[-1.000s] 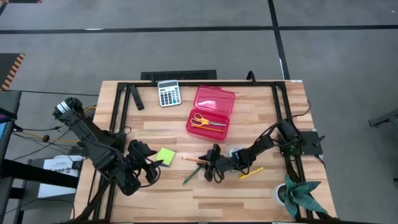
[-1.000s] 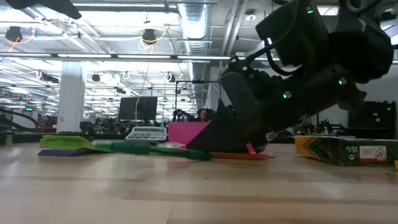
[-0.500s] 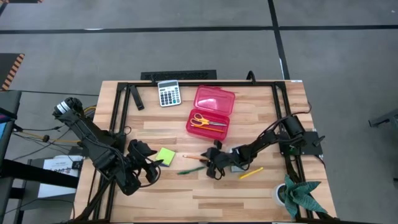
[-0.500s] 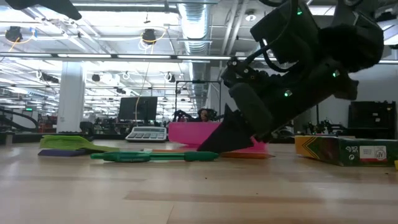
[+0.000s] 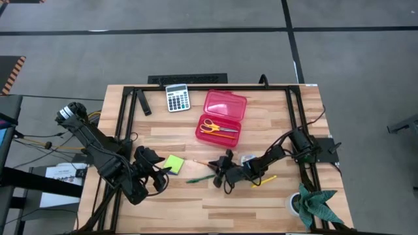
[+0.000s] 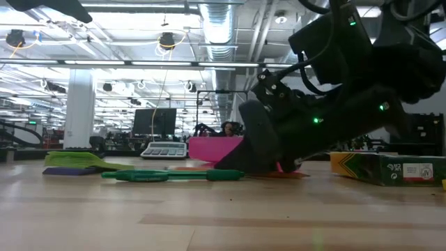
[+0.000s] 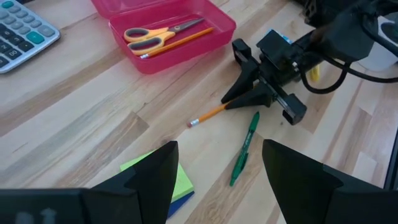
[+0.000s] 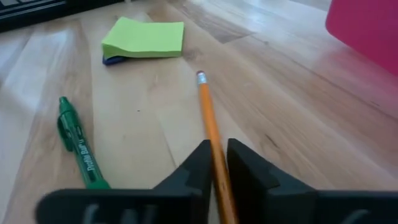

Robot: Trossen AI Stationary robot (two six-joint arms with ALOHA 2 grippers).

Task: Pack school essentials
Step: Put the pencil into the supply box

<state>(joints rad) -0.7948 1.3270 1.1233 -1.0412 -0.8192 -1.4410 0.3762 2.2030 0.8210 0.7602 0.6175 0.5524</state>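
My right gripper lies low on the table and is shut on an orange pencil. A dark green pen rests flat just beside it, toward the near edge. The lime-green sticky-note pad sits in front of my open left gripper, which touches nothing. Yellow-handled scissors and another orange pencil lie inside the open red case. A yellow pencil lies under my right arm. The green-blue carton stands on the table behind that arm. My right gripper pinches the orange pencil between its two fingers, near the pencil's middle. The fingers come in low from the table's right and lie along the pencil. The pencil's eraser end rests on the table and points toward the sticky-note pad.
A grey-white calculator lies near the far edge, left of the red case. A black frame runs around the tabletop. A small potted plant stands at the near right corner. Bare wood shows along the near edge.
The green pen has swung from slanting to lying nearly left-right across the table. My right gripper rose and tipped a little, then came down again at the orange pencil. My left arm kept still.
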